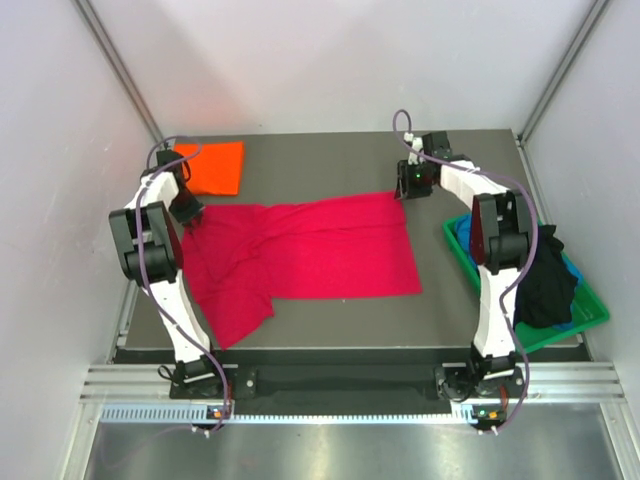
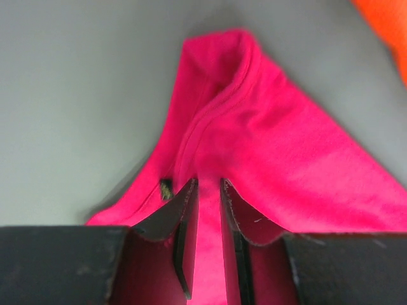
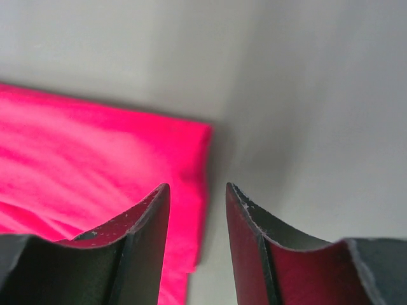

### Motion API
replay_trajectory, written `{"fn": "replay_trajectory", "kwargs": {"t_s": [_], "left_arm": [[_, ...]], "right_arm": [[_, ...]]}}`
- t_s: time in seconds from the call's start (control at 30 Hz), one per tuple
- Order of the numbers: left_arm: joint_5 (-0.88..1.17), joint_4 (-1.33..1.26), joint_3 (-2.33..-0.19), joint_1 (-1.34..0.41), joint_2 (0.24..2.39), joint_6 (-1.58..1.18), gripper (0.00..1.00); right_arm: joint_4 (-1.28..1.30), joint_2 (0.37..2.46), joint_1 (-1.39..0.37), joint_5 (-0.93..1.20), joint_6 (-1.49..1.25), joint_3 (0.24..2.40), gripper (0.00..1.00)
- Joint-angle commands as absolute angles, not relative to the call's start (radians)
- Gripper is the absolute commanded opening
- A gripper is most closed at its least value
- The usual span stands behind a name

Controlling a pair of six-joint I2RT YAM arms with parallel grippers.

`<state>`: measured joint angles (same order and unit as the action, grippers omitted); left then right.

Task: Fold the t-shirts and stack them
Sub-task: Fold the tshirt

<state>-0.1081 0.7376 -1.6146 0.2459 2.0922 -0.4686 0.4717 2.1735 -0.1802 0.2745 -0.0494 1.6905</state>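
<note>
Overhead, the red shirt (image 1: 310,255) lies spread on the table (image 1: 330,160) between my two arms, its long axis running left to right. The straight hem end is toward my right and the rumpled sleeve end toward my left. My left gripper (image 1: 190,213) sits on that rumpled end, and my right gripper (image 1: 406,186) sits at the far corner of the hem, so each arm has its own end within reach. The orange shirt (image 1: 212,167) rests folded at the far left corner, just beyond my left gripper and apart from the red one. The green bin (image 1: 595,312) stands at the right edge of the table, holding a black garment (image 1: 545,285) heaped over a blue garment (image 1: 574,277). From the left wrist, my left gripper (image 2: 208,184) is slightly open over the red shirt (image 2: 273,146), with cloth visible beneath the narrow gap between the jaws. From the right wrist, my right gripper (image 3: 197,187) stands apart and holds nothing. The corner of the red shirt (image 3: 95,152) lies straight ahead of the gap, with bare table (image 3: 318,95) to the right. In my judgement, the right hand must shift slightly toward the cloth before closing.
</note>
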Motion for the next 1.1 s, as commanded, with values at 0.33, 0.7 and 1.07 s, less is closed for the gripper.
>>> {"fn": "replay_trajectory", "kwargs": {"t_s": [0.33, 0.7, 1.07], "left_arm": [[-0.163, 0.698, -1.671, 0.259, 2.175, -0.483, 0.25], [-0.103, 0.66, -1.667, 0.273, 2.18, -0.494, 0.25], [-0.009, 0.548, -1.623, 0.328, 2.171, -0.698, 0.25]], "right_arm": [[0.426, 2.252, -0.129, 0.583, 0.026, 1.746, 0.43], [0.376, 2.284, -0.123, 0.436, -0.115, 1.77, 0.11], [0.268, 2.256, -0.089, 0.282, -0.229, 1.747, 0.0]]}}
